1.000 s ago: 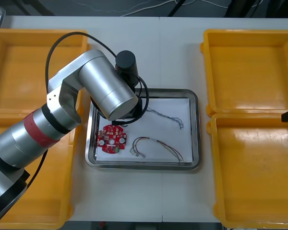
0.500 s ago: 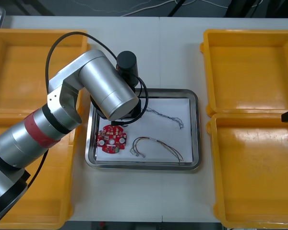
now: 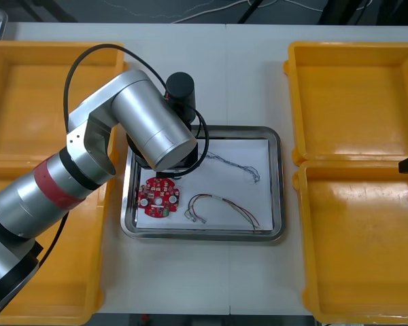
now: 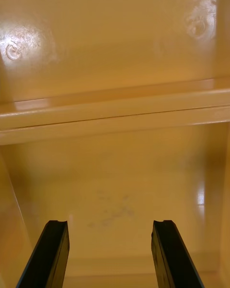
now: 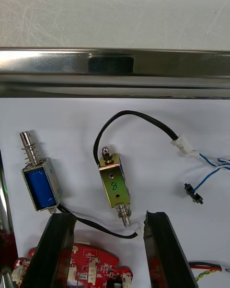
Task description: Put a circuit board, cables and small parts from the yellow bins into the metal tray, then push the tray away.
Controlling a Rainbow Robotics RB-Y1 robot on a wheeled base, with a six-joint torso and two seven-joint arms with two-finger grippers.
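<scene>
Left gripper hangs low over the metal tray at its far-left corner, fingers spread, gripping nothing. Brass small metal part lies between the fingers. The blue one is just beside one finger. Both rest on the white liner. Circuit board, red and yellow cable and blue and white cable are all in the tray. Right gripper is parked, fingers splayed, over a right-side yellow bin. Risk I see: the black cables run close to the left fingers, so lifting out carelessly could snag one and drag parts along. A hard push could also slide loose parts around.
</scene>
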